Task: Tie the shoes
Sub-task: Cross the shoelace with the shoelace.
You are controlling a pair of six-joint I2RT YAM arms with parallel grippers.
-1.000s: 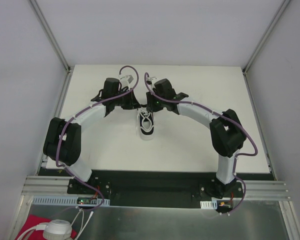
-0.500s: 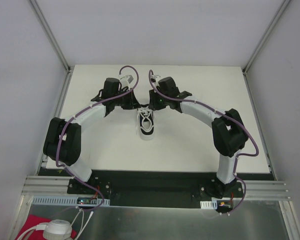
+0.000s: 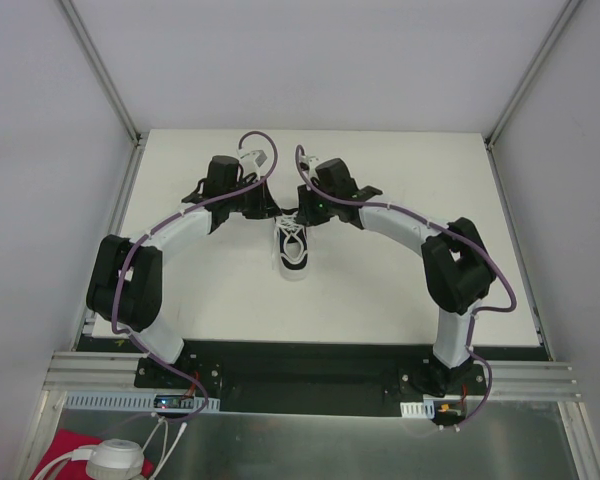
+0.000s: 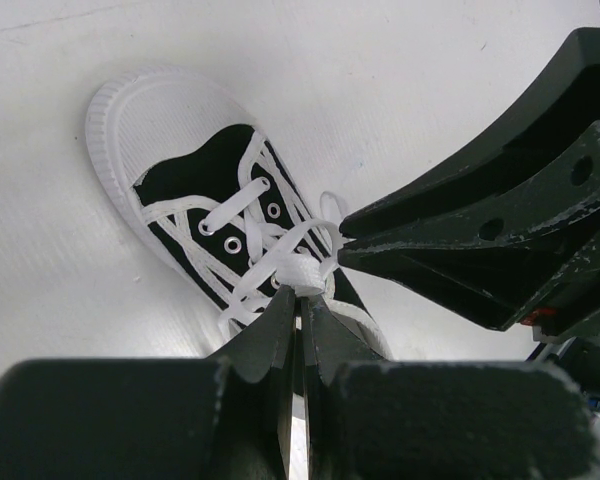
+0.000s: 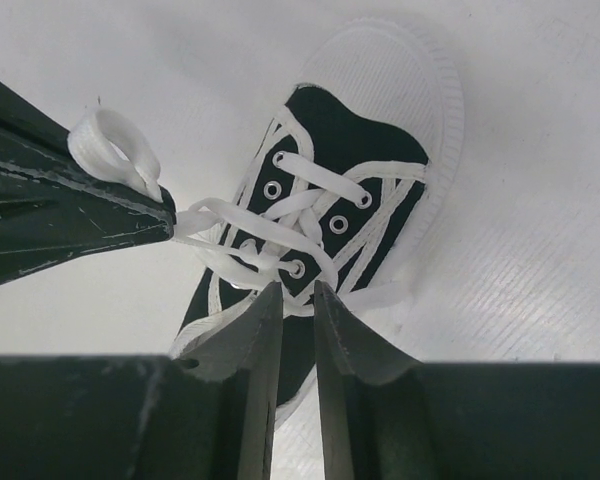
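- The shoe (image 3: 293,250) sat upright on its sole around the middle of the worktop (image 3: 400,290), roughly halfway between the left and right edges. Toe pointed at the far edge, heel at the near edge.
- It had a black upper and a white toe and sole rim. The white laces (image 4: 242,232) criss-crossed through the eyelets, with loose strands bunched up at the top of the lacing.
- The left gripper (image 4: 300,298) was clenched tight on the laces, fingers pressed together with no gap. A little white loop was pinched right at the tips, just over the upper eyelets. The right wrist cam caught the same loop sticking out beside that gripper's tip.
- The right gripper (image 5: 293,292) had its jaws a bit apart with just a narrow gap, and it hung over the heel end of the lacing. A strand crossed right in front of the tips, but honestly I couldn't tell if anything was caught between them.
- The two grippers pointed in from opposite sides, left one from the left, right one from the right. Their tips were very near each other above the top of the shoe, and I couldn't tell whether they touched.
- Both arms (image 3: 180,230) arched in from the near edge, elbows flared wide toward the left and right edges.
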